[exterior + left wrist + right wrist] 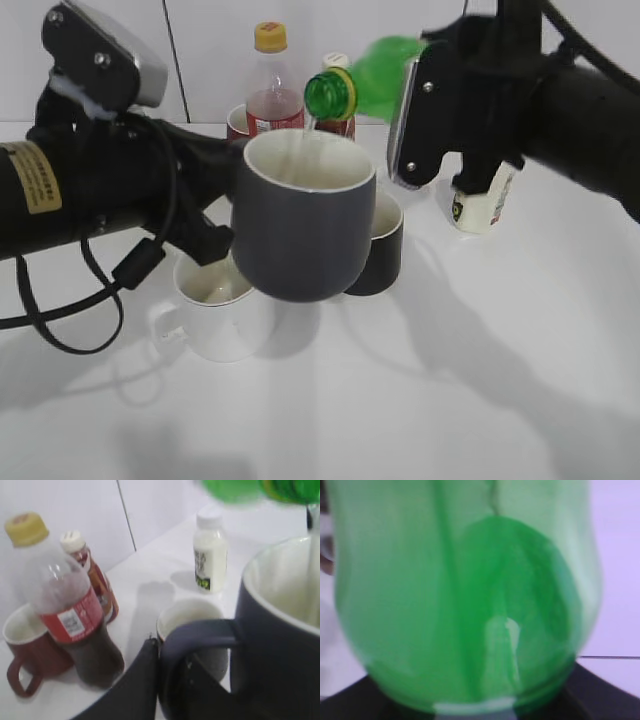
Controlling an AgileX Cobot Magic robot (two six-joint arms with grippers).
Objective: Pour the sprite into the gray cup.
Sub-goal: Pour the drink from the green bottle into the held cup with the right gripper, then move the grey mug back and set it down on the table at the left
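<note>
My left gripper [222, 215] is shut on the handle [200, 632] of the gray cup [300, 225] and holds it in the air above the table. My right gripper [412, 120] is shut on the sprite [365, 78], a green bottle tipped on its side. Its open mouth [328, 95] points left just above the cup's far rim. A thin stream runs from it into the cup's cream inside [285, 587]. The sprite fills the right wrist view [465, 595] and shows as a green blur at the top of the left wrist view [260, 489].
Under the gray cup stand a white mug [215, 300] and a black mug [380, 245]. Behind are a cola bottle with a yellow cap [272, 85], a smaller red-labelled bottle [90, 575] and a dark red mug [27, 645]. A small white bottle [480, 205] stands at the right.
</note>
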